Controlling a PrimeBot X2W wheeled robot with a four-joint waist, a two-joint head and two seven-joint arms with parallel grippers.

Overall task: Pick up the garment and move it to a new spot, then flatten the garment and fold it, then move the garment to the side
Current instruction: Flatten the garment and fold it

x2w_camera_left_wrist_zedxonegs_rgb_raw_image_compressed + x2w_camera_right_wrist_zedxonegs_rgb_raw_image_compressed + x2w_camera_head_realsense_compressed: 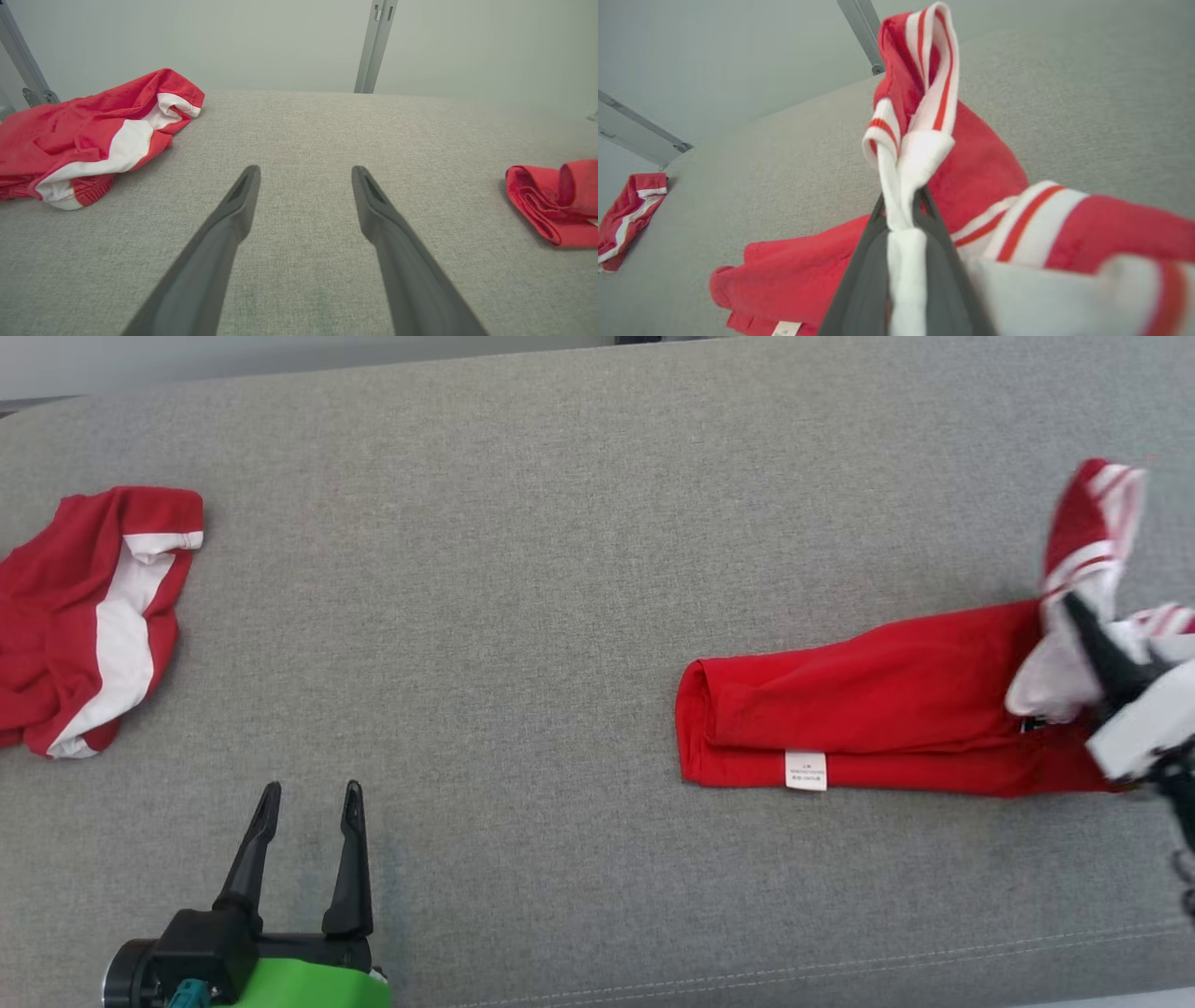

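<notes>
My right end effector [1072,607] is pinched narrow on the white, red-striped trim [1088,560] of the red top [887,709], holding that end up off the cloth below. The top lies at the right of the grey fabric surface [523,616], about midway between near and far. It is folded into a long band with its care label [806,770] on the near edge. My left end effector [312,793] sits near-left with its fingers spread wide and nothing in them, well apart from the top. Red-and-white shorts [89,616] lie crumpled at the far left.

I read this as the fold of the right end over the band. I'd carry the trim leftwards in a low arc, with just enough tension that the layers underneath don't drag or unroll. The bite takes only trim, so I'd go slowly, lay it flat and square to the band, then release
</notes>
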